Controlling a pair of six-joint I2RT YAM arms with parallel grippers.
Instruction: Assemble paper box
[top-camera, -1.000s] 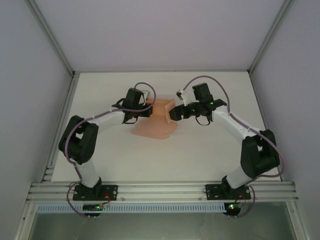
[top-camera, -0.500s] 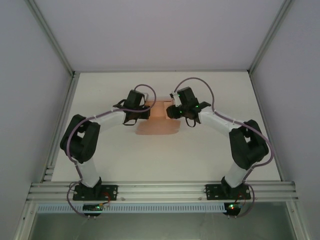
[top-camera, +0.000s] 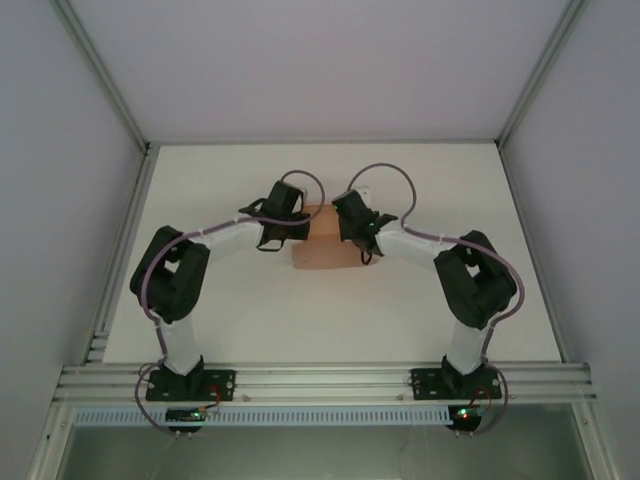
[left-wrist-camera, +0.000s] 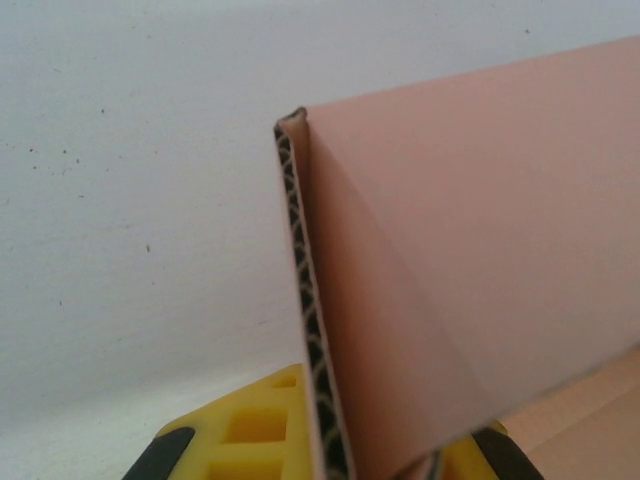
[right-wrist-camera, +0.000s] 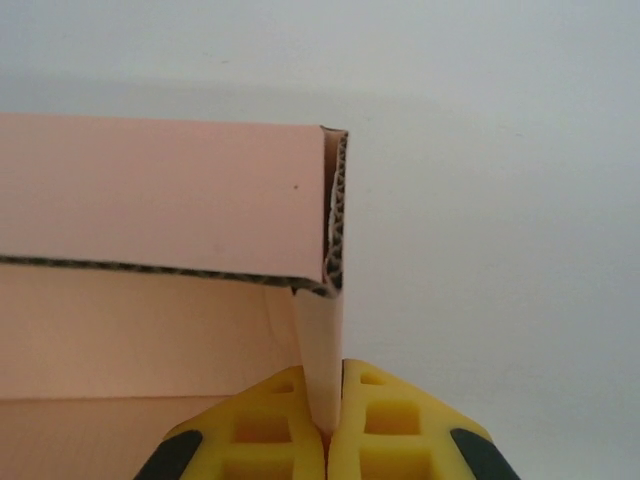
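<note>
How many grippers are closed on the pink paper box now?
2. The left gripper is shut on an upright wall at the left end of the paper box; the right gripper is shut on an upright flap at its right end.

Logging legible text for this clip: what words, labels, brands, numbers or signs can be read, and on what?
None can be read. The paper box is plain, unprinted cardboard. The left gripper and right gripper, each shut on one of its walls, show no label. The table is unmarked.
</note>
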